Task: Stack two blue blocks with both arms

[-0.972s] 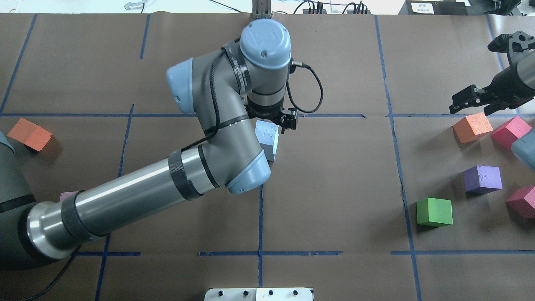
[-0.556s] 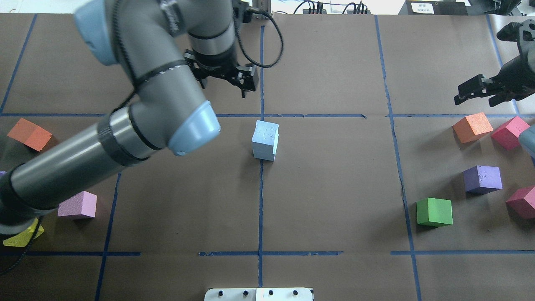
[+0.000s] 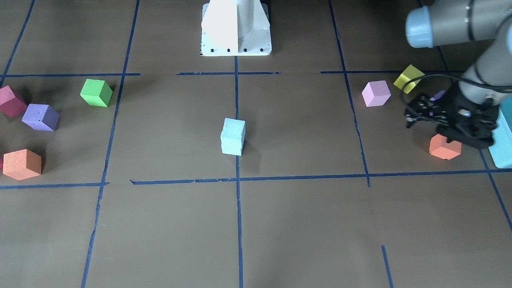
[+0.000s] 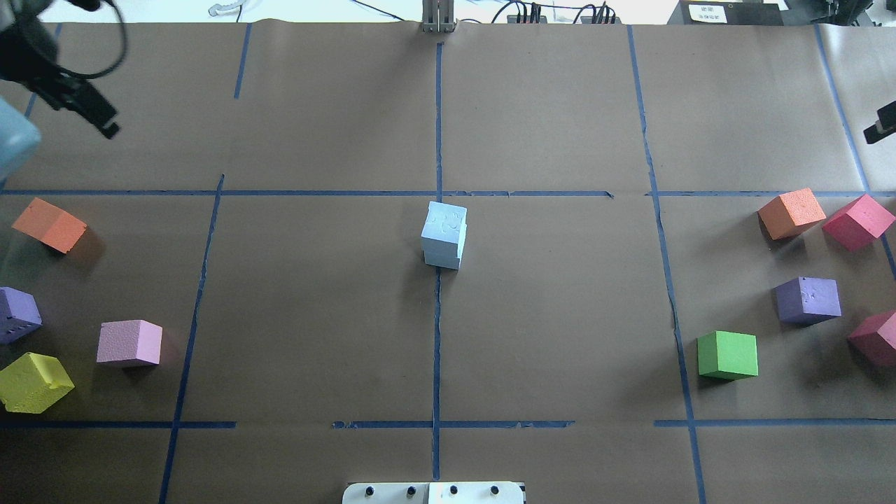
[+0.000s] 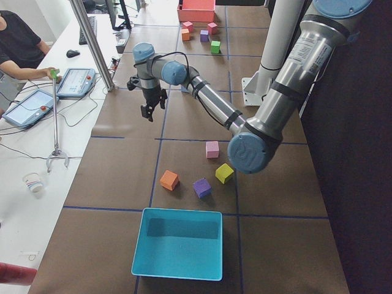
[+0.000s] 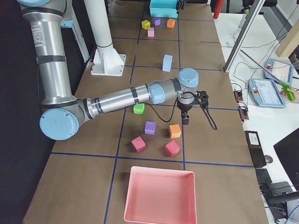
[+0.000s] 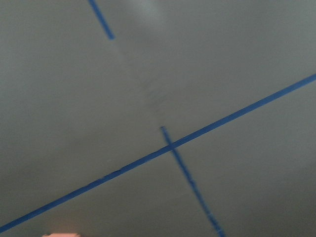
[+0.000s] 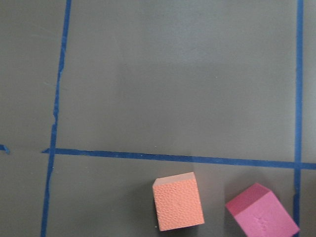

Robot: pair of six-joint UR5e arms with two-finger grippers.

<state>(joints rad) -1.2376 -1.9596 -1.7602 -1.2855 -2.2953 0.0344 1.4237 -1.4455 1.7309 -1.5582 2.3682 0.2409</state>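
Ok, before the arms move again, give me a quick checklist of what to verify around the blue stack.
1. The blue blocks sit one on the other mid-table, roughly square: ok.
2. The left end effector is clear of the stack, with nothing in it: ok.
3. The right end effector is clear of the stack: ok.
4. Whether the right end effector is open or shut: cannot tell.
5. The green cube and the pink cube lie apart from the stack: ok.

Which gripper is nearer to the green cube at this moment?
Right. The right gripper hangs over the green cube's end of the table, farther out from the robot's base. The left gripper is at the opposite end, past the stacked blue blocks.
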